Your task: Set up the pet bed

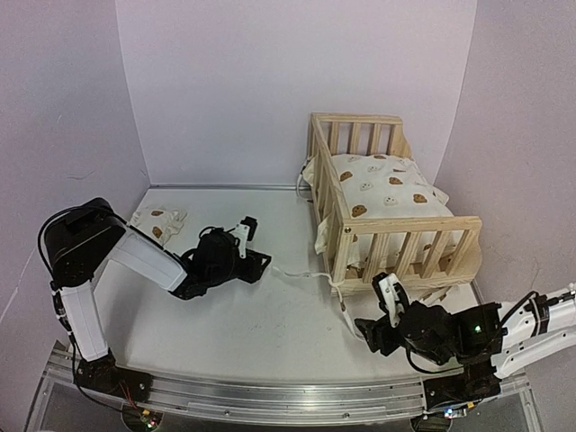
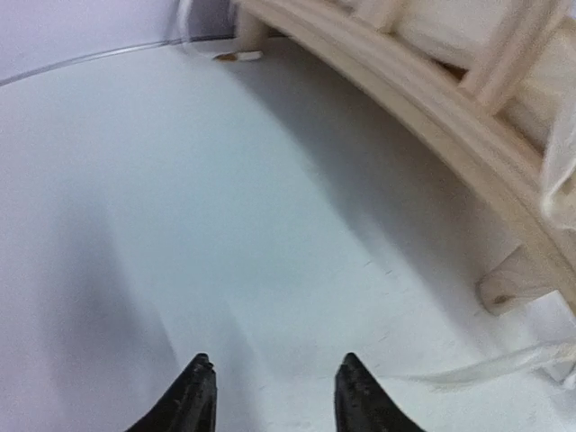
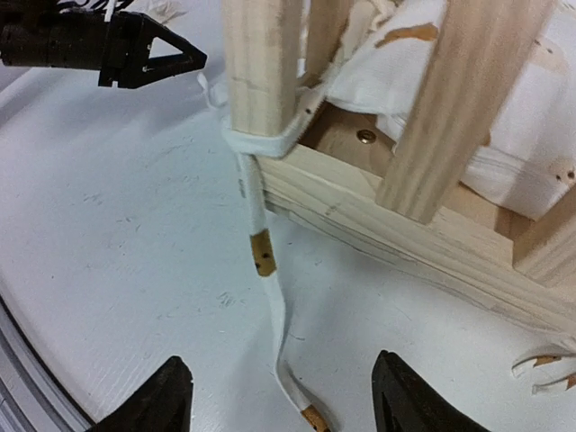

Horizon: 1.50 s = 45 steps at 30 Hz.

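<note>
The pet bed frame of light pine stands at the right, with the bear-print cushion inside it. The small matching pillow lies at the far left. A cushion tie is looped round the near-left corner post. One end of the tie trails toward my right gripper, which is open with the tie lying loose on the table between its fingers. The other tie end lies just right of my left gripper, open and empty, left of the bed rail.
White walls close in the table at the back and on both sides. My left arm stretches across the left half, close to the pillow. Another short tie lies by the frame's near side. A metal rail runs along the front edge.
</note>
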Tool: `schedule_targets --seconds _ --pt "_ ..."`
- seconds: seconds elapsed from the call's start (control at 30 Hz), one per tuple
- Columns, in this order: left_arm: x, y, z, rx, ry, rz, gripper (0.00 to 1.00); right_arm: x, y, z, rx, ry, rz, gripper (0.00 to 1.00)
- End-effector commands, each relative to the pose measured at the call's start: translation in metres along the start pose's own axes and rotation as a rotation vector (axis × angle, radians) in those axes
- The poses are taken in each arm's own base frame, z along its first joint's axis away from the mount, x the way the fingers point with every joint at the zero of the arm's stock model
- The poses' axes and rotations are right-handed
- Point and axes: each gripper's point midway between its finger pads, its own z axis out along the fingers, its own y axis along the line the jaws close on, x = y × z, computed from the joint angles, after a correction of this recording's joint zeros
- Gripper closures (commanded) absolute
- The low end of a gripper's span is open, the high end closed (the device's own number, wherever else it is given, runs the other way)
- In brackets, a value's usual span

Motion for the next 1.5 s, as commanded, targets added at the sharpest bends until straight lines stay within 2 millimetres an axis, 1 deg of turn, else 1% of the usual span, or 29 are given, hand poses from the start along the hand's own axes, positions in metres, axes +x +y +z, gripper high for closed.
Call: schedule_targets --seconds 0.0,0.03,0.07,0.13,0.17,0.2,0.23,0.3,0.33,0.4,0.43,0.47,0.53,0.57,0.67,0.73,0.77,0.83,0.97,1.07,1.1,1.17,1.27,1.3,1.33,1.37,1.4,1.43,1.47 --pt "-0.018 0.013 -0.037 -0.058 -0.048 -0.048 0.44 -0.049 0.029 -0.012 -0.062 -0.013 -0.154 0.25" --pt "-0.027 0.007 -0.047 -0.027 -0.065 -0.053 0.39 -0.06 0.035 -0.016 -0.08 -0.018 -0.189 0.22" --pt "-0.032 0.001 -0.054 0.003 -0.068 -0.062 0.38 -0.072 0.042 -0.02 -0.103 -0.028 -0.221 0.21" --pt "-0.04 -0.01 -0.066 0.06 -0.075 -0.081 0.38 -0.106 0.06 -0.034 -0.175 -0.073 -0.267 0.15" --pt "-0.043 -0.015 -0.072 0.085 -0.078 -0.099 0.38 -0.122 0.069 -0.041 -0.21 -0.09 -0.296 0.15" --pt "-0.046 -0.016 -0.076 0.097 -0.085 -0.108 0.38 -0.142 0.08 -0.05 -0.25 -0.112 -0.329 0.14" --pt "-0.049 -0.017 -0.08 0.101 -0.093 -0.115 0.38 -0.16 0.09 -0.057 -0.278 -0.129 -0.367 0.1" --pt "-0.054 -0.019 -0.086 0.107 -0.105 -0.125 0.38 -0.199 0.096 -0.064 -0.234 -0.147 -0.433 0.03" --pt "-0.057 -0.019 -0.087 0.109 -0.11 -0.126 0.38 -0.229 0.102 -0.07 -0.235 -0.169 -0.449 0.02" --pt "-0.061 -0.03 -0.091 0.163 -0.106 -0.124 0.38 -0.261 0.09 -0.06 -0.165 -0.13 -0.445 0.02" --pt "-0.064 -0.034 -0.093 0.185 -0.108 -0.122 0.38 -0.272 0.084 -0.051 -0.17 -0.103 -0.428 0.02" --pt "-0.069 -0.038 -0.096 0.204 -0.115 -0.124 0.38 -0.284 0.069 -0.041 -0.164 -0.07 -0.381 0.02" --pt "-0.075 -0.046 -0.101 0.242 -0.122 -0.124 0.38 -0.29 0.04 -0.013 -0.141 0.039 -0.277 0.02" --pt "-0.078 -0.048 -0.103 0.254 -0.126 -0.123 0.38 -0.29 0.019 -0.002 -0.131 0.1 -0.191 0.02" --pt "-0.085 -0.053 -0.113 0.281 -0.141 -0.12 0.38 -0.272 -0.004 0.021 -0.161 0.27 -0.056 0.02" --pt "-0.09 -0.056 -0.121 0.297 -0.154 -0.117 0.38 -0.261 -0.02 0.031 -0.119 0.336 0.018 0.02" --pt "-0.092 -0.057 -0.125 0.302 -0.158 -0.114 0.38 -0.257 -0.023 0.034 -0.108 0.35 0.048 0.02" --pt "-0.094 -0.057 -0.132 0.304 -0.166 -0.113 0.38 -0.249 -0.01 0.037 -0.185 0.39 0.085 0.02" --pt "-0.099 -0.05 -0.143 0.271 -0.194 -0.108 0.36 -0.245 0.022 0.046 -0.331 0.425 0.156 0.11" --pt "-0.1 -0.046 -0.151 0.248 -0.21 -0.099 0.36 -0.254 0.061 0.056 -0.447 0.395 0.196 0.12" --pt "-0.101 -0.045 -0.153 0.243 -0.214 -0.096 0.35 -0.256 0.075 0.064 -0.474 0.39 0.212 0.12" --pt "-0.103 -0.042 -0.158 0.225 -0.223 -0.098 0.35 -0.271 0.103 0.078 -0.504 0.343 0.257 0.11" --pt "-0.106 -0.036 -0.168 0.199 -0.24 -0.112 0.36 -0.299 0.13 0.112 -0.504 0.255 0.344 0.09" --pt "-0.107 -0.034 -0.172 0.186 -0.247 -0.119 0.36 -0.311 0.14 0.123 -0.512 0.214 0.374 0.08" --pt "-0.108 -0.032 -0.177 0.178 -0.253 -0.127 0.36 -0.323 0.151 0.133 -0.527 0.174 0.392 0.06" --pt "-0.11 -0.029 -0.184 0.165 -0.264 -0.134 0.36 -0.329 0.159 0.145 -0.528 0.152 0.41 0.06" --pt "-0.111 -0.023 -0.189 0.137 -0.278 -0.144 0.36 -0.339 0.167 0.152 -0.535 0.128 0.428 0.05" --pt "-0.112 -0.02 -0.195 0.124 -0.287 -0.151 0.36 -0.342 0.177 0.161 -0.55 0.121 0.44 0.04" --pt "-0.111 -0.016 -0.2 0.111 -0.292 -0.157 0.36 -0.35 0.185 0.162 -0.57 0.098 0.45 0.02"
